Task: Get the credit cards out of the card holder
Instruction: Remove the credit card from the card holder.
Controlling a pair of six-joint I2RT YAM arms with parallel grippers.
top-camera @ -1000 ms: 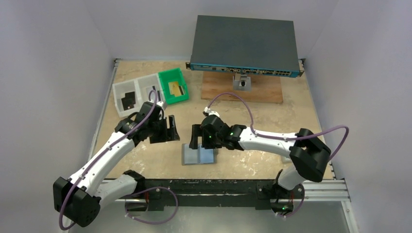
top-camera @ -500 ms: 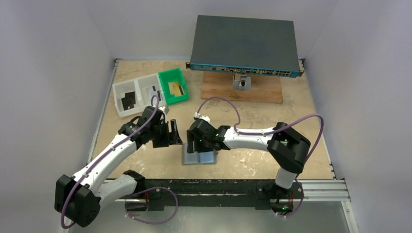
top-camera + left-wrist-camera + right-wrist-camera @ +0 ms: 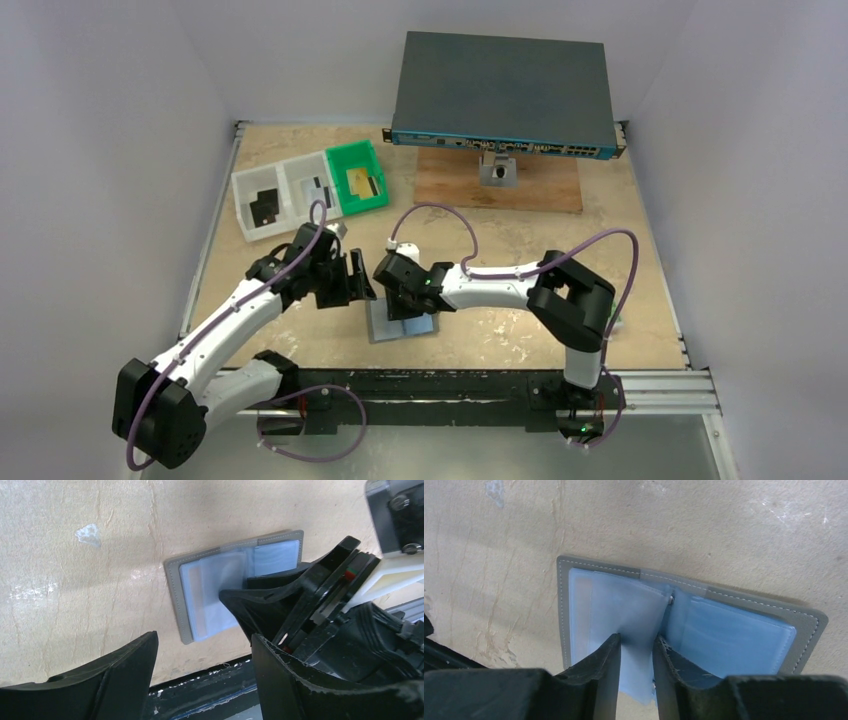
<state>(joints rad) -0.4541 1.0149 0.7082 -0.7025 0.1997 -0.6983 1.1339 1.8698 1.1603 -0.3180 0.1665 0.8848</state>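
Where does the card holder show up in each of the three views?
Top external: the card holder lies low and centre-left, partly under the right tool.
Left wrist: it lies open at the centre, beyond the open left tool.
Right wrist: it fills the centre, open.
Shared landmark: the right tool closing over a clear pocket leaf.
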